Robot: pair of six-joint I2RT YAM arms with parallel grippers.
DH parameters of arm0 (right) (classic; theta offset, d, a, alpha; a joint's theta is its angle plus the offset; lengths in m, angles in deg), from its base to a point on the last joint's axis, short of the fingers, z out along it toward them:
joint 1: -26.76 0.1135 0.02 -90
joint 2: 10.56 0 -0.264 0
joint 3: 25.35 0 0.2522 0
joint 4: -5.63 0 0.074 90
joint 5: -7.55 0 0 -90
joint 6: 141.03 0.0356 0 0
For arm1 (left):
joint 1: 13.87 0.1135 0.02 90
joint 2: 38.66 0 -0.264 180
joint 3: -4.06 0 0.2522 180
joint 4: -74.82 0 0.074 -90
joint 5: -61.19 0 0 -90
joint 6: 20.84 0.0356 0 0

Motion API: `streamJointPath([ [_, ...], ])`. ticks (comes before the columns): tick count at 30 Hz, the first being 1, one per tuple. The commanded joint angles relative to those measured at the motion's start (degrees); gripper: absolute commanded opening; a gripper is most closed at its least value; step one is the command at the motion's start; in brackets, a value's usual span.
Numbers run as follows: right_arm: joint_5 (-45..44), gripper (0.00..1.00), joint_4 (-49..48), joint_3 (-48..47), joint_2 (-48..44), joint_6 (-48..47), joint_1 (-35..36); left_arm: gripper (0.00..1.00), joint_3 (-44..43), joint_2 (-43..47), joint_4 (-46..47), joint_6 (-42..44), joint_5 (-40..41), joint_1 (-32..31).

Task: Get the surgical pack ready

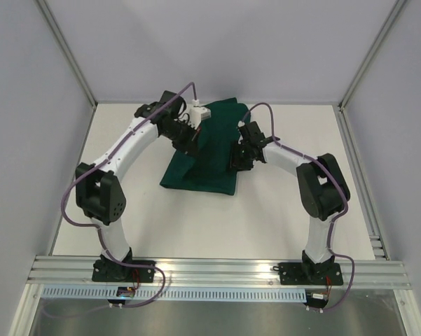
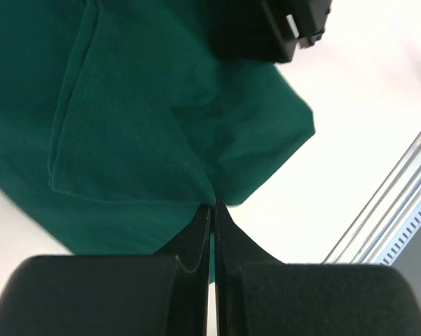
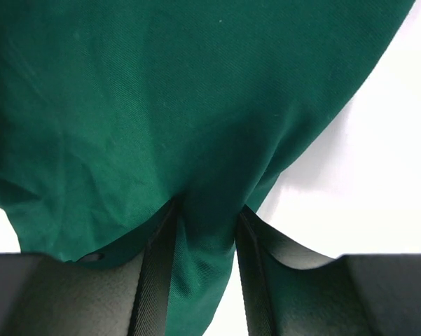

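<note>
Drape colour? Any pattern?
The drape is plain dark green, no print or pattern. The right wrist view shows it best.

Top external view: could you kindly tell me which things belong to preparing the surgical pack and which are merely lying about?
For the job: dark green cloth drape; left gripper, fingers shut on it; right gripper, cloth between its fingers.
Just there: white table; aluminium rail along its near edge.

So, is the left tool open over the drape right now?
No, the left wrist view shows the left tool shut tight, pinching a fold of the green drape.
</note>
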Motion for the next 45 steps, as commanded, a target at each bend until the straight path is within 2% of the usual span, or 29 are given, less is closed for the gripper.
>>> streamJointPath([
  [1,6.33,0.39,-4.36,-2.79,0.56,1.43,1.21,0.0,-4.09,-3.36,1.99,-0.74,-4.34,-4.18],
  [5,7.21,0.39,-4.19,-3.14,0.2,1.52,1.21,0.0,-4.97,-7.58,5.86,-2.85,-4.17,-7.0],
  [15,5.9,0.42,-2.7,-3.14,-1.29,2.39,1.03,0.0,-4.88,-16.03,11.05,-6.55,-7.94,-9.03],
  [16,5.37,0.44,-2.26,-3.23,-1.55,2.66,0.94,0.04,-4.88,-16.64,11.14,-6.29,-8.38,-9.03],
  [17,4.15,0.45,-1.82,-3.4,-1.81,3.01,0.85,0.16,-4.88,-16.82,11.14,-5.76,-8.91,-9.03],
  [19,2.65,0.48,0.12,-3.84,-2.95,3.45,0.33,0.3,-4.8,-17.08,11.14,-5.14,-9.7,-9.03],
  [20,0.73,0.48,1.43,-3.84,-3.4,3.97,0.15,0.44,-4.8,-17.0,10.96,-4.71,-10.23,-9.03],
  [23,-3.4,0.5,3.54,-3.58,-5.85,4.59,-0.73,0.55,-4.88,-15.95,10.79,-3.74,-11.72,-9.03],
  [28,-8.42,0.51,5.57,-3.58,-9.28,4.94,-1.61,0.57,-7.24,-12.96,7.89,-0.4,-12.78,-9.03],
  [30,-10.1,0.5,6.18,-3.58,-9.9,5.3,-1.87,0.58,-8.66,-11.12,5.18,1.53,-15.58,-9.03],
  [37,-7.04,0.49,3.65,-3.32,-10.87,6.79,-2.22,0.61,-9.1,-2.77,-0.8,8.38,-22.54,-9.03],
  [39,-5.01,0.49,2.24,-2.97,-10.96,7.14,-2.14,0.61,-7.53,-0.4,-1.17,7.7,-20.53,-8.25],
  [41,-2.72,0.5,0.57,-2.62,-10.87,7.49,-1.87,0.6,-6.21,1.19,0.14,4.98,-15.0,-6.67],
  [42,-2.46,0.51,0.04,-2.44,-10.87,7.41,-1.52,0.6,-4.98,1.46,0.5,3.92,-12.46,-4.4],
  [43,-2.02,0.52,-1.1,-2.35,-10.87,7.15,-1.17,0.6,-4.45,1.63,0.85,1.39,-6.43,-3.07],
  [45,-0.97,0.55,-2.07,-2.44,-10.43,6.88,0.06,0.6,-3.4,0.85,1.21,-0.91,-1.12,0.35],
])
